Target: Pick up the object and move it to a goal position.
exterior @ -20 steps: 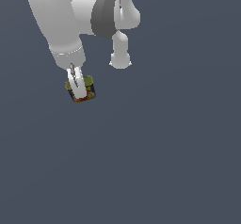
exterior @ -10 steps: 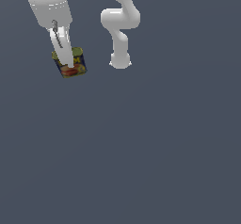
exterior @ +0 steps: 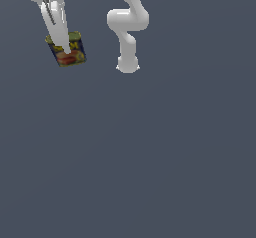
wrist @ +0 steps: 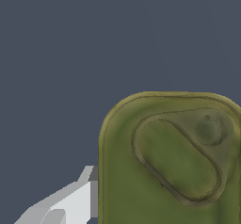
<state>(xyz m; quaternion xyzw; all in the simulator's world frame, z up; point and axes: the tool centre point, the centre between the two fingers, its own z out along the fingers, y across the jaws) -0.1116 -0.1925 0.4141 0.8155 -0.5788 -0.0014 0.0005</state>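
Note:
The object, a small boxy can (exterior: 68, 49) with an olive-green top and a dark blue label with yellow and red markings, hangs tilted in my gripper (exterior: 66, 49) at the upper part of the exterior view's left. My gripper is shut on the can, one white finger (exterior: 59, 27) running down across its label. In the wrist view the can's olive-green top (wrist: 172, 162) fills much of the picture, and one white finger (wrist: 70, 202) presses against its side. The other finger is hidden by the can.
The arm's white base and lower links (exterior: 127, 57) stand to the exterior view's right of the can. The dark grey floor (exterior: 150, 157) spreads below.
My gripper has carried the can upward and toward the exterior view's left. The can stays held and is tilted about as before.

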